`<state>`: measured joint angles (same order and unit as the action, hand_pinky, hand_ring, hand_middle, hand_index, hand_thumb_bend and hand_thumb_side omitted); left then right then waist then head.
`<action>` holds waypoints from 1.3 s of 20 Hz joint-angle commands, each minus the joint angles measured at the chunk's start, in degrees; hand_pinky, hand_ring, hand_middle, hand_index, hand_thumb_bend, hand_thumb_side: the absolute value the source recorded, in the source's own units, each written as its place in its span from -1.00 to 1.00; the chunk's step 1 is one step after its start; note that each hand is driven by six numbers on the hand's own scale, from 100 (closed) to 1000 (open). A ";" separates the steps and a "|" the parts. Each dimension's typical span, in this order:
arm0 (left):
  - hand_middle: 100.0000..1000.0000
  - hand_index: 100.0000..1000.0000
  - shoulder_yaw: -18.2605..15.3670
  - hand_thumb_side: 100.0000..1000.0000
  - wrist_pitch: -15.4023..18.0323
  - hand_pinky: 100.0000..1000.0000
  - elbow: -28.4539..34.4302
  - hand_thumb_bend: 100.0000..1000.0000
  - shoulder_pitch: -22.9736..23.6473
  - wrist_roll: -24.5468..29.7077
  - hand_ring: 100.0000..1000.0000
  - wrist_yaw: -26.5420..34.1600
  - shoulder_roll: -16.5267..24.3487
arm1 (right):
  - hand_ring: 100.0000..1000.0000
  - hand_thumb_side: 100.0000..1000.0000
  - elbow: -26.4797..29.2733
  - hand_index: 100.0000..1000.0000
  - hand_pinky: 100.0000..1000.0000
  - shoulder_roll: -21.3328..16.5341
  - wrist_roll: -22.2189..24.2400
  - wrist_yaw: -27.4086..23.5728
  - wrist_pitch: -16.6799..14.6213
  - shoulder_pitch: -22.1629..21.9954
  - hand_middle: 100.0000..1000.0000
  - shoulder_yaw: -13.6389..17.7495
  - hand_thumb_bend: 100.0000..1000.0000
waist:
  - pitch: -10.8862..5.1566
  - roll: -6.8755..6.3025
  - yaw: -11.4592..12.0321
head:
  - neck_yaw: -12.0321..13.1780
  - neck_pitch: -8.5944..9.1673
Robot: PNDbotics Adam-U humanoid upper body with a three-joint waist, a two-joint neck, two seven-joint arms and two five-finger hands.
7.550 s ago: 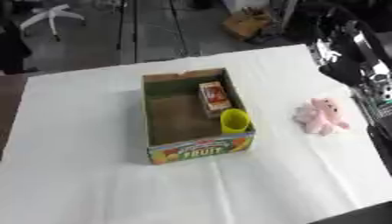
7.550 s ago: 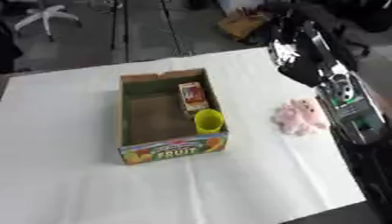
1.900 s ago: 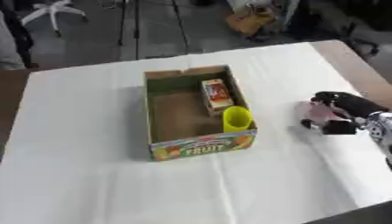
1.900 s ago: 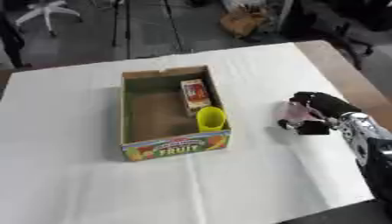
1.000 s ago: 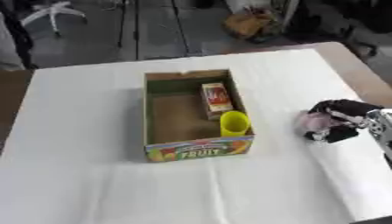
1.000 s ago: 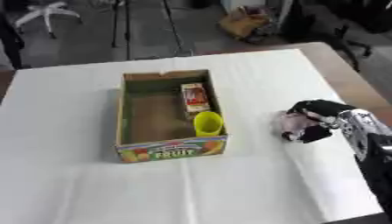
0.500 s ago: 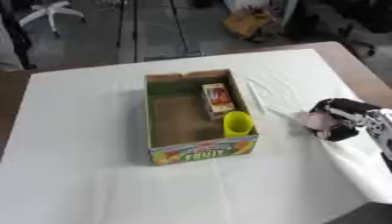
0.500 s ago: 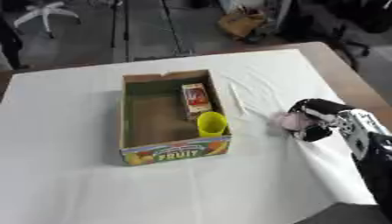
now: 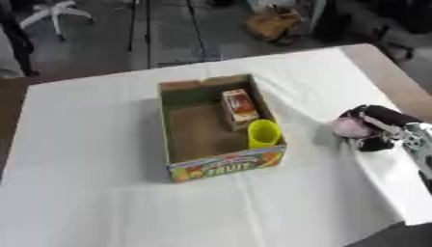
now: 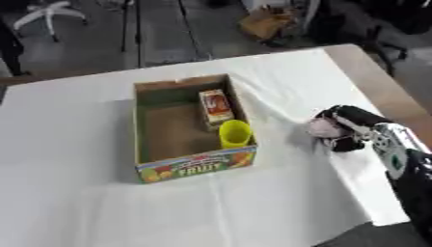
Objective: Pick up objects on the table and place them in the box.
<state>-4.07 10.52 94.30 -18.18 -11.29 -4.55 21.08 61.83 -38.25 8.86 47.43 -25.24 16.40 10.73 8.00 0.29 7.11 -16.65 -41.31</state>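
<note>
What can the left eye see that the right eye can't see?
Very little differs. Both eye views show a white chair base at the top left about equally. Only the right eye view shows more of the robot's right arm running down to the lower right corner. Both show the fruit box holding a yellow cup and a small carton, and the right hand curled round the pink toy on the white table.

Cup & carton in box, toy to right.
</note>
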 commanded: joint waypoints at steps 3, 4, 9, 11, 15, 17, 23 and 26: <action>0.40 0.68 -0.61 0.91 0.13 0.46 0.58 0.04 -0.50 -0.12 0.42 0.13 1.01 | -0.57 -0.91 6.99 0.12 -1.00 -0.75 -4.85 -4.56 -1.67 1.45 0.11 1.95 -1.00 | -0.71 0.08 -0.14 | 0.09 -0.37; 0.40 0.68 -0.61 0.91 0.14 0.46 0.59 0.04 -0.50 -0.10 0.42 0.13 1.00 | -0.57 -0.91 8.23 0.12 -1.00 -0.68 -5.57 -5.54 -1.26 1.37 0.11 1.83 -1.00 | -0.71 0.10 -0.14 | 0.06 -0.36; 0.40 0.68 -0.58 0.91 0.15 0.46 0.59 0.05 -0.53 -0.05 0.42 0.11 1.01 | -0.54 -0.59 12.10 0.13 -1.00 -0.25 -6.00 -10.32 1.20 1.22 0.13 0.89 -1.00 | -0.71 0.13 -0.01 | 0.02 -0.32; 0.40 0.68 -0.59 0.91 0.16 0.46 0.63 0.05 -0.57 -0.04 0.42 0.10 1.03 | -0.54 -0.55 13.48 0.13 -1.00 -0.02 -5.82 -12.17 1.91 1.35 0.12 0.20 -1.00 | -0.71 0.14 0.07 | 0.01 -0.26; 0.40 0.68 -0.55 0.91 0.15 0.46 0.68 0.05 -0.61 -0.02 0.42 0.10 1.03 | -0.54 -0.56 15.58 0.13 -1.00 -0.18 -5.04 -15.97 3.06 1.70 0.12 -1.09 -1.00 | -0.73 0.14 0.16 | -0.08 -0.20; 0.40 0.68 -0.52 0.91 0.14 0.46 0.68 0.05 -0.65 0.02 0.42 0.11 1.04 | -0.54 -0.59 17.16 0.13 -1.00 -0.38 -4.20 -17.84 3.18 2.09 0.12 -2.13 -1.00 | -0.74 0.13 0.16 | -0.18 -0.15; 0.40 0.68 -0.16 0.91 0.12 0.46 0.58 0.05 -0.76 0.41 0.42 0.17 0.90 | -0.50 -0.78 23.63 0.15 -1.00 -1.40 0.45 -23.37 0.90 6.37 0.14 -8.20 -1.00 | -1.01 -0.03 0.59 | -1.05 -0.11; 0.40 0.68 -0.16 0.91 0.13 0.46 0.54 0.05 -0.75 0.43 0.42 0.16 0.89 | -0.50 -0.79 25.47 0.15 -1.00 -1.79 3.29 -26.22 0.98 8.30 0.14 -10.97 -1.00 | -1.10 -0.08 0.53 | -1.05 -0.13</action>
<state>-4.05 10.60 94.28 -18.19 -11.06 -4.54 21.08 85.28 -37.54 11.10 22.71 -24.13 23.71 0.38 7.77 0.29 7.75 -17.48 -41.32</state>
